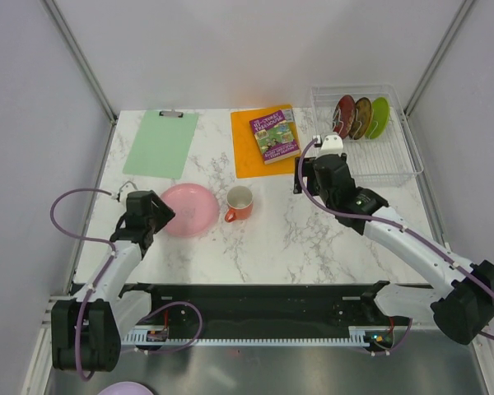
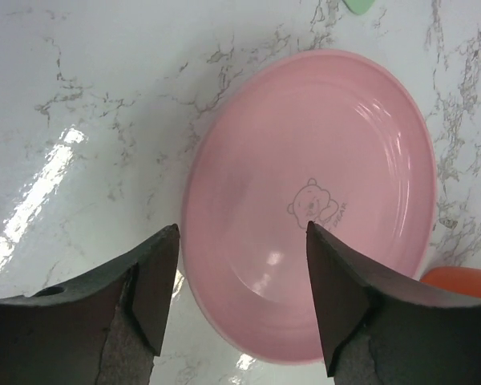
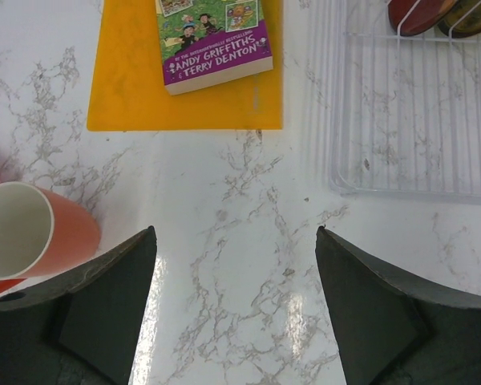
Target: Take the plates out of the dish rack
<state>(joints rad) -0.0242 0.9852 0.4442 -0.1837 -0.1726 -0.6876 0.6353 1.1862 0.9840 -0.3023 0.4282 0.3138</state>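
The pink plate [image 1: 189,209] lies flat on the marble table at left, also in the left wrist view [image 2: 313,200]. My left gripper [image 1: 154,216] [image 2: 240,233] is open above its near edge, holding nothing. The clear dish rack [image 1: 370,136] stands at the back right with the dark red plate [image 1: 343,115], the brown-and-yellow plate [image 1: 361,117] and the lime green plate [image 1: 379,117] upright in it. My right gripper [image 1: 329,148] [image 3: 234,233] is open and empty over bare table just left of the rack [image 3: 409,112].
An orange-and-white mug [image 1: 240,203] stands upright right of the pink plate. A book [image 1: 274,136] lies on an orange mat [image 1: 255,148] at the back centre. A green clipboard [image 1: 161,144] lies at the back left.
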